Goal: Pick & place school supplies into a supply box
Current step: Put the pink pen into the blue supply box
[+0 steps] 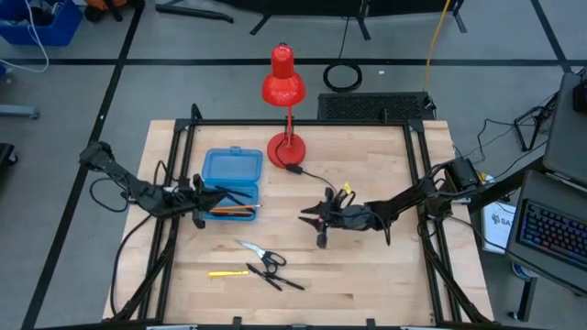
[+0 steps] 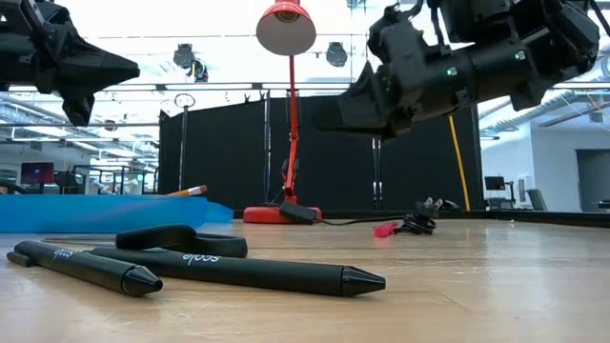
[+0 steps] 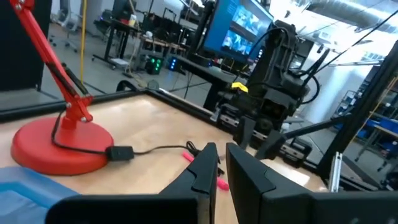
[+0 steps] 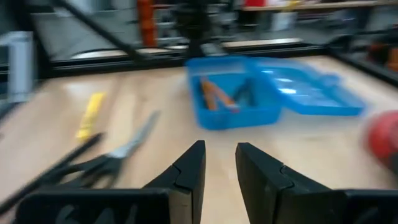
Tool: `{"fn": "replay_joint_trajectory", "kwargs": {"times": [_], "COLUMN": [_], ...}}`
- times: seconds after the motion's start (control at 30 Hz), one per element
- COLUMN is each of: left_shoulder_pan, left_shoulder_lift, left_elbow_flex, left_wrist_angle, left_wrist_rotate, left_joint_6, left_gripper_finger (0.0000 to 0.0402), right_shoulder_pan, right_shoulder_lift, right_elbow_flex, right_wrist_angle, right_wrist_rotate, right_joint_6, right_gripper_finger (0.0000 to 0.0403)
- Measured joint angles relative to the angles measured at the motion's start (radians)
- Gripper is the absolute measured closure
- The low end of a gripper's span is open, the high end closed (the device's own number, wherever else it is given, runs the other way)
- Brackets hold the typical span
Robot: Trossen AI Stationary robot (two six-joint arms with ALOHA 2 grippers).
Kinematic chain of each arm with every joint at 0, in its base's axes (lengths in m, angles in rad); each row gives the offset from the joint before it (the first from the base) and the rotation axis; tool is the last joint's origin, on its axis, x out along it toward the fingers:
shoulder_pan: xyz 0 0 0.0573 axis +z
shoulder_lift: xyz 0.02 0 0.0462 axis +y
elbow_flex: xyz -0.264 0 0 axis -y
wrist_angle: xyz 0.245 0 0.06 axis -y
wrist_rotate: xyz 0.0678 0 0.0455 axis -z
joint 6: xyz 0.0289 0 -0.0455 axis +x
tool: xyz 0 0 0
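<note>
The blue box (image 1: pixel 229 183) lay open on the left part of the tabletop (image 1: pixel 367 275), its lid (image 1: pixel 232 166) folded back toward the red lamp (image 1: pixel 286 110). Inside the tray lay an orange pencil (image 4: pixel 214 94) and a dark pen (image 4: pixel 245 93).

The left gripper (image 1: pixel 204 203) hung over the box's near end, close to the left rail. Its fingers (image 3: pixel 202 171) stood only a narrow gap apart, with nothing between them.

The right gripper (image 1: pixel 316 218) hovered above the middle of the tabletop, pointed toward the box. Its fingers (image 4: pixel 189 168) were a little way open and empty.

The supplies not yet boxed lay toward the front edge. The scissors (image 1: pixel 261 255) rested on the bare wood between the box and the front rail, blades pointing toward the box. A yellow pencil (image 1: pixel 227 272) lay just to their left, and two black pens (image 1: pixel 275 280) lay touching each other beside the scissor handles. A pink stick (image 2: pixel 384 229) rested farther back, near the lamp cord (image 1: pixel 316 176) and below the right arm.
</note>
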Motion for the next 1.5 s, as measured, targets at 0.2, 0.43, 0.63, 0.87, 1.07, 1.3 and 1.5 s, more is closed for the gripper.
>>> {"fn": "replay_joint_trajectory", "kwargs": {"times": [0.2, 0.43, 0.63, 0.87, 1.07, 1.3, 1.5], "left_shoulder_pan": [0.000, 0.000, -0.001, 0.000, 0.000, 0.000, 0.000], "left_shoulder_lift": [0.000, 0.000, 0.000, 0.056, 0.204, 0.358, 0.424], "left_elbow_flex": [0.000, 0.000, 0.000, 0.000, 0.000, 0.000, 0.000], "left_wrist_angle": [0.001, 0.001, -0.005, -0.015, 0.019, 0.116, 0.202], "left_wrist_rotate": [0.026, 0.058, 0.296, 0.267, 0.214, 0.154, 0.124], "left_joint_6": [0.007, -0.007, -0.072, -0.192, -0.272, -0.294, -0.276], "left_gripper_finger": [0.0364, 0.0364, 0.0364, 0.0364, 0.0364, 0.0364, 0.0364], "right_shoulder_pan": [-0.003, -0.027, 0.007, 0.068, 0.125, 0.166, 0.163], "right_shoulder_lift": [0.000, 0.000, 0.000, 0.000, 0.000, 0.000, 0.000], "right_elbow_flex": [0.000, 0.000, 0.000, 0.000, 0.000, 0.000, 0.000], "right_wrist_angle": [-0.005, -0.005, -0.005, 0.016, 0.024, -0.038, -0.164], "right_wrist_rotate": [-0.119, -0.353, -0.507, -0.499, -0.476, -0.263, 0.068], "right_joint_6": [-0.020, 0.080, 0.123, 0.137, 0.162, 0.076, 0.123], "right_gripper_finger": [0.0326, 0.0326, 0.0326, 0.0326, 0.0326, 0.0326, 0.0326]}}
